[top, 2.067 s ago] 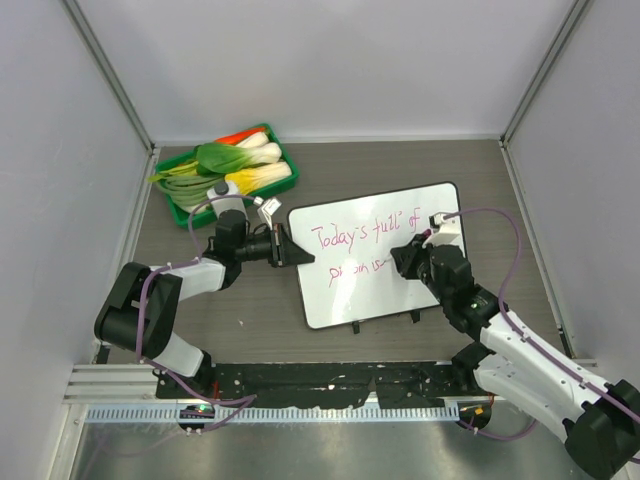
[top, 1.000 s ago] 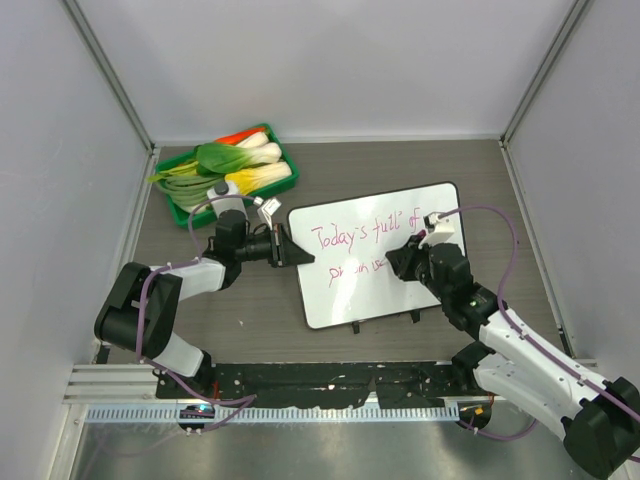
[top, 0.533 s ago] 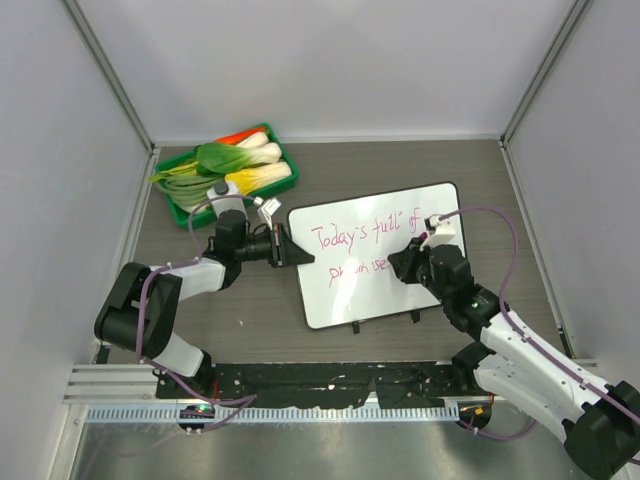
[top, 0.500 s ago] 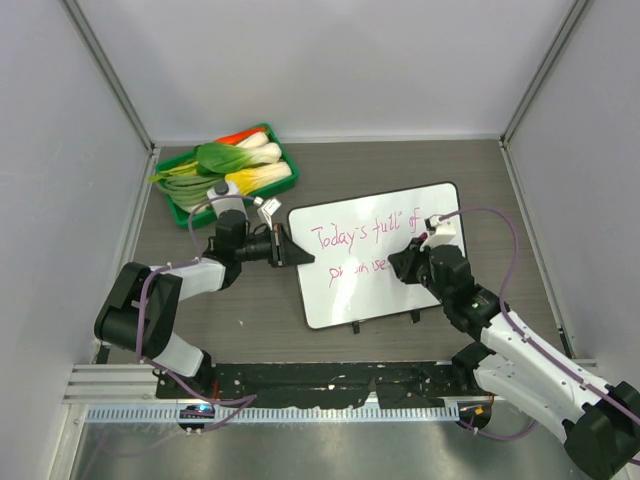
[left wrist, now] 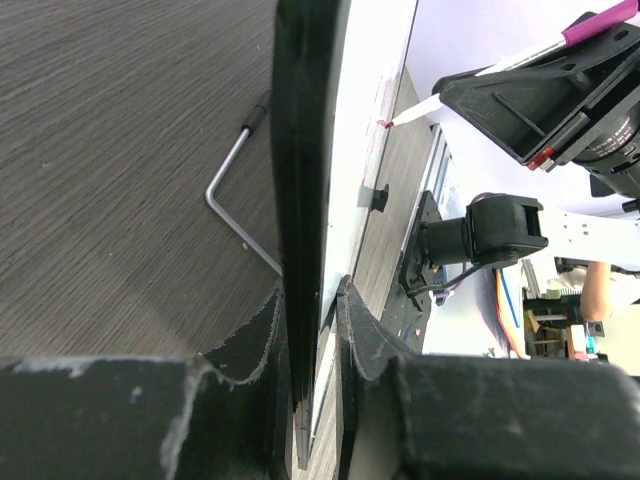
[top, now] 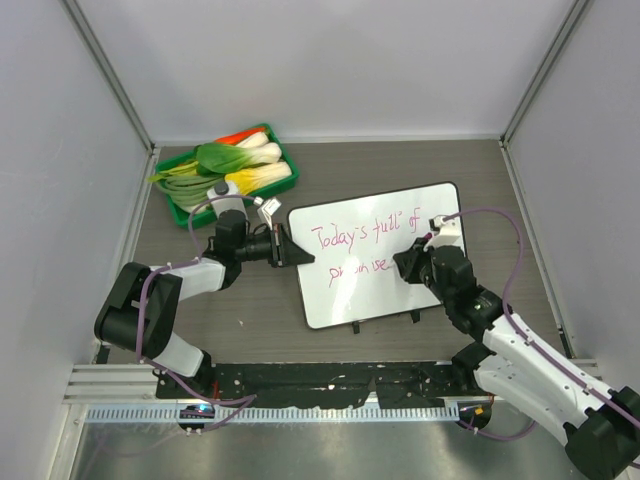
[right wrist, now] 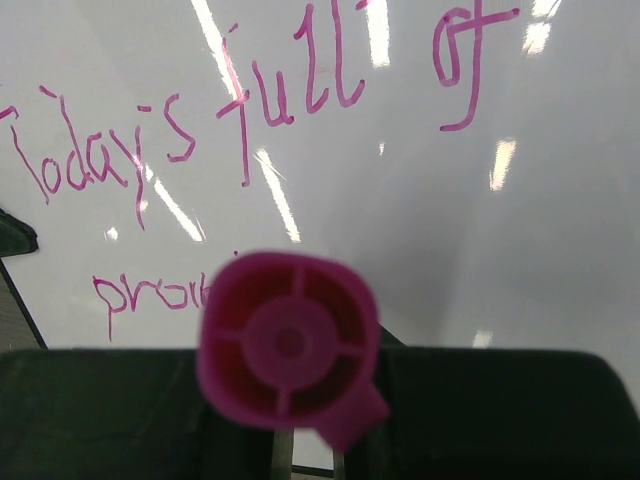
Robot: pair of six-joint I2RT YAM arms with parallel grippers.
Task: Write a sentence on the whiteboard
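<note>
Whiteboard (top: 360,298) stands propped at a slant on the dark wood-grain table (top: 250,320), right of centre, its two black feet at the near edge. It carries the sentence (top: 338,238) in pink script, "Today's full of" above and "promise" below. At the far left corner a green tray (top: 172,205), close to the board, holds leafy vegetables (top: 225,157) with white stalks and an orange-red piece (top: 238,137) at its far end. The left gripper (top: 285,250) is clamped on the board's left rim, one finger on each face. The right gripper (top: 410,265) is closed tight around a pink-capped marker (right wrist: 288,345), whose tip touches the board at the end of the lower line. A bent metal leg of the board's stand rests on the table behind it.
</note>
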